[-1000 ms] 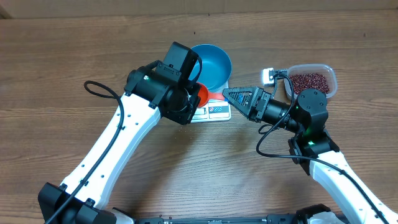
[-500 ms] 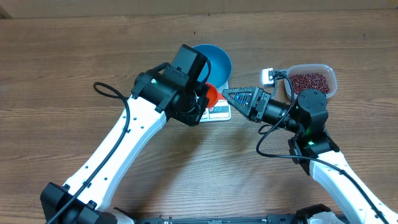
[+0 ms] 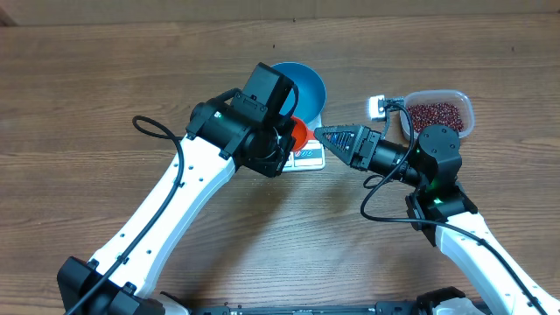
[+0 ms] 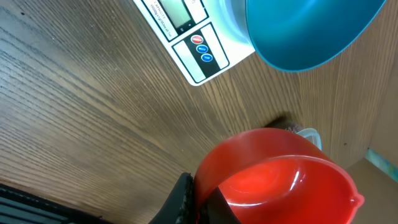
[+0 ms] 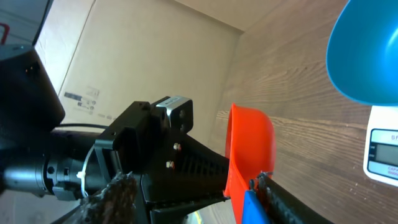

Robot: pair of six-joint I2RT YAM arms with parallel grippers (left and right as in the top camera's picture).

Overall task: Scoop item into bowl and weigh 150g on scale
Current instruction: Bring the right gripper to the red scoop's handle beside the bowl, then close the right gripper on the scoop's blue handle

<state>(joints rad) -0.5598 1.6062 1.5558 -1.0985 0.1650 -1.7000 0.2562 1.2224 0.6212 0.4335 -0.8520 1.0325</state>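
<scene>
Left gripper [image 4: 198, 203] clamps a red scoop [image 4: 273, 180] near the scale [image 4: 200, 50]. Right gripper [image 3: 320, 134], just right of the scale, has its jaws apart, one finger touching the scoop.

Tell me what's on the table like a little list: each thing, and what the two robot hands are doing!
bowl: round deep bright blue bowl, sitting on the scale
scale: small flat white kitchen scale, buttons showing
beans: small dark red beans, heaped in a clear plastic tub
scoop: round red plastic scoop, empty, held above the table beside the scale
left gripper: shut on the scoop
right gripper: tips at the scoop; grip unclear
</scene>
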